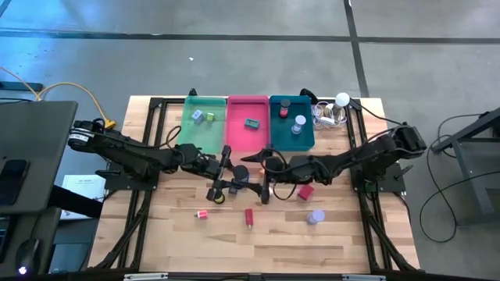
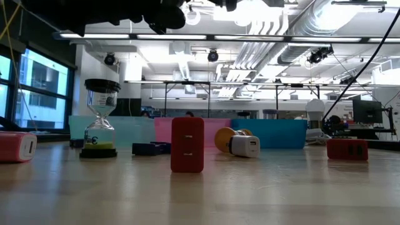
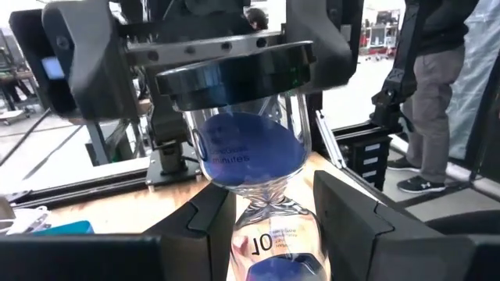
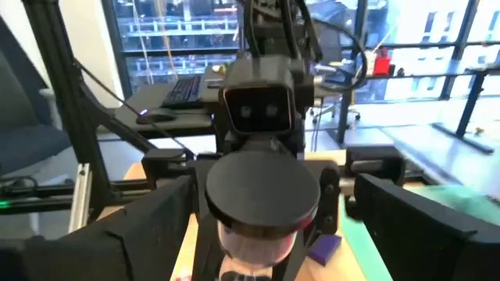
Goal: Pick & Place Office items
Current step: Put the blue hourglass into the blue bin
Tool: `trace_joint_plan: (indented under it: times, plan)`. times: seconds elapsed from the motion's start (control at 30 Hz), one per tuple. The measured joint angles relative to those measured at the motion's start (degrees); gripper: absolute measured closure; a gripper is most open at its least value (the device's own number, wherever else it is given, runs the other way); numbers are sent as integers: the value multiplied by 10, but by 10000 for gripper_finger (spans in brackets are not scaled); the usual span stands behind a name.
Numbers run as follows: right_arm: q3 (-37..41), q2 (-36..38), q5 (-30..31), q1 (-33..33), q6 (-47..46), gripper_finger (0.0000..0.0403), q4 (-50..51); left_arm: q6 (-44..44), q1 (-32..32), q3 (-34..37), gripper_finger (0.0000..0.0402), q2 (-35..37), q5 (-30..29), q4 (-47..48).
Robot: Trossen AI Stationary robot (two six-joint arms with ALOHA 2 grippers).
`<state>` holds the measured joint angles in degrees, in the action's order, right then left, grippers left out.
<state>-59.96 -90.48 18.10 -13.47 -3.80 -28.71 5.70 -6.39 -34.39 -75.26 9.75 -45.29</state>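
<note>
Left tool (image 3: 269, 215) grips a clear glass hourglass with blue sand and black end caps (image 3: 248, 148) at its narrow waist, raised above the wooden worktop (image 1: 258, 234). Right tool (image 4: 269, 226) faces it, fingers spread on both sides of the near cap, not touching. Looks like a handover: right should close squarely on the cap or glass before left lets go. Lower bulb is cut off.
</note>
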Motion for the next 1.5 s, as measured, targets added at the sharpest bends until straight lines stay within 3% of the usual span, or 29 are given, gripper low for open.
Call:
trace_joint_plan:
  times: [0.5, 0.8, 1.0, 1.33, 1.5]
  plan:
    - [0, -1, -21, 10, -5, 65, 2, 8, 0, 0, 261, 0, -36, -2]
    - [0, -1, -21, 27, -6, 108, 2, 5, 0, 0, 261, 0, -56, -32]
    - [0, -1, -59, 36, -9, 133, -2, 5, 0, 0, 261, -3, -56, -33]
    - [0, -1, -82, 39, -5, 231, 1, 7, 0, 0, 261, -11, -56, -34]
    - [0, 0, -84, 39, -9, 239, 3, 15, 0, 0, 261, -11, -56, -38]
